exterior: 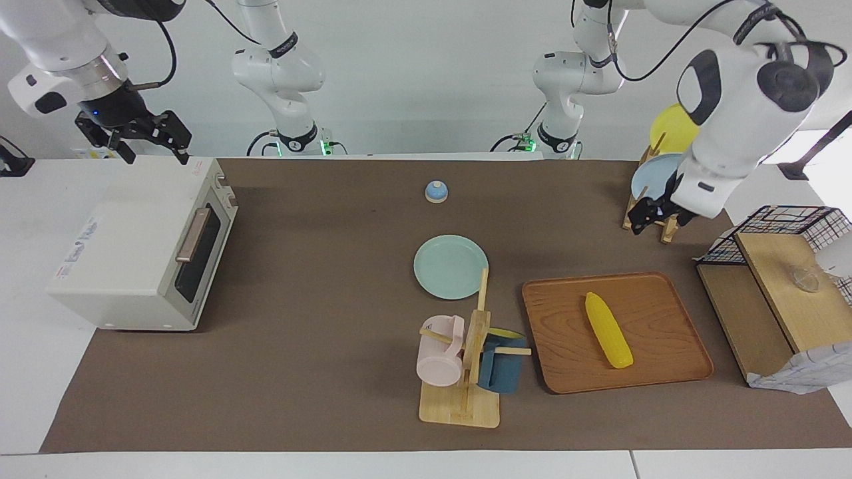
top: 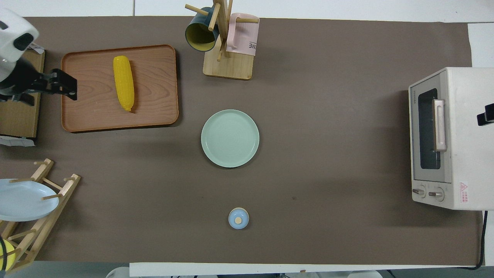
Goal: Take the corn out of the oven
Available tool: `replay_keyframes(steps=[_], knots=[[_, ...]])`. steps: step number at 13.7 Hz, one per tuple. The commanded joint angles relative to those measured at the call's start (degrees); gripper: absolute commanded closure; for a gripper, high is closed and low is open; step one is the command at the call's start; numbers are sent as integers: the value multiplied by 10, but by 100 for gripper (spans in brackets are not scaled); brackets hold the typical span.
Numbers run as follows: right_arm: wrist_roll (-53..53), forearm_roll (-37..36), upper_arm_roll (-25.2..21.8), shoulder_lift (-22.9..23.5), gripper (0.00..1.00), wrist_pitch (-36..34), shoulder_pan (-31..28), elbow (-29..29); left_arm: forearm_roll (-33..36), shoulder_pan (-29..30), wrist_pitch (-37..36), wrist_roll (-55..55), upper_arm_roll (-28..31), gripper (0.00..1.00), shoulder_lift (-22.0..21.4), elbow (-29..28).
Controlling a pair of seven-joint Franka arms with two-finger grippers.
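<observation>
The corn (exterior: 608, 330) lies flat on the wooden tray (exterior: 679, 370), outside the oven (exterior: 143, 246), whose door is closed. My left claw (exterior: 653, 211) hangs empty and wide over the tray; my right claw (exterior: 136, 136) hangs wide above the oven. The corn looks light, stiff and smooth, so likely slippery; I judge mid-length, across its width, the best hold.
</observation>
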Motion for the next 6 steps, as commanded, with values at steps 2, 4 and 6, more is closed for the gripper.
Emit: replay_keyframes(steps=[2,4,6], knots=[[9,-11,-6,-24,1,9,14,-29,-3,27,-37,55,0,0,-84,-18],[9,-19,-12,-26,1,2,31,-28,-2,28,-52,65,2,0,-94,-13],[8,-21,-20,-26,1,2,40,-28,-1,28,-56,67,2,0,-95,-5]])
